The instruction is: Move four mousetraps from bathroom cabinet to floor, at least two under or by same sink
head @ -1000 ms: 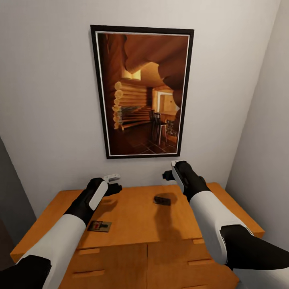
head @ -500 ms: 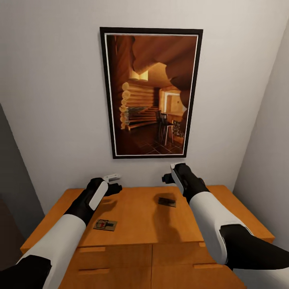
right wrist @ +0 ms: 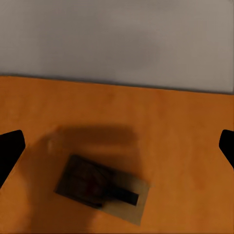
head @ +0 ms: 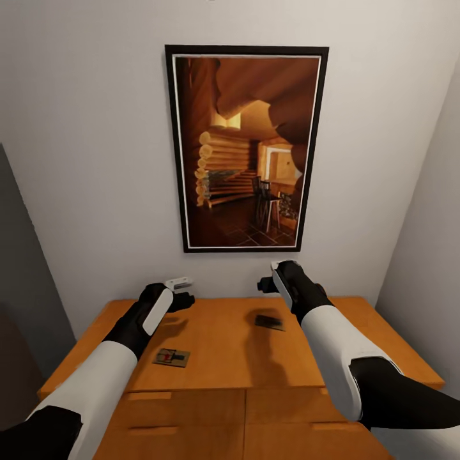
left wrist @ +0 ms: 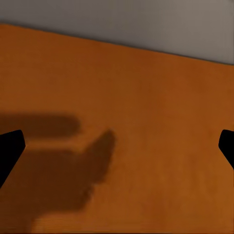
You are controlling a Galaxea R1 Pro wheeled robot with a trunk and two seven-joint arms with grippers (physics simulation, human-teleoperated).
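The cabinet (head: 217, 332) fills the lower half of the head view, its flat orange-brown top backed against the wall under a framed picture (head: 247, 148). Two mousetraps lie on that top, well apart from each other; the other two of the four cannot be placed from here. The far mousetrap (head: 269, 322) sits in shadow just below and ahead of the right gripper (head: 267, 281), which hangs above it. In the right wrist view it (right wrist: 102, 187) lies between the two spread fingertips (right wrist: 9, 148), its long axis slanted across the line between them, so a wrist turn looks needed before descent. The near mousetrap (head: 172, 357) lies by the left forearm, behind the left gripper (head: 181, 298). Both grippers are wide open and hold nothing; the left wrist view shows bare wood between its fingertips (left wrist: 10, 146)
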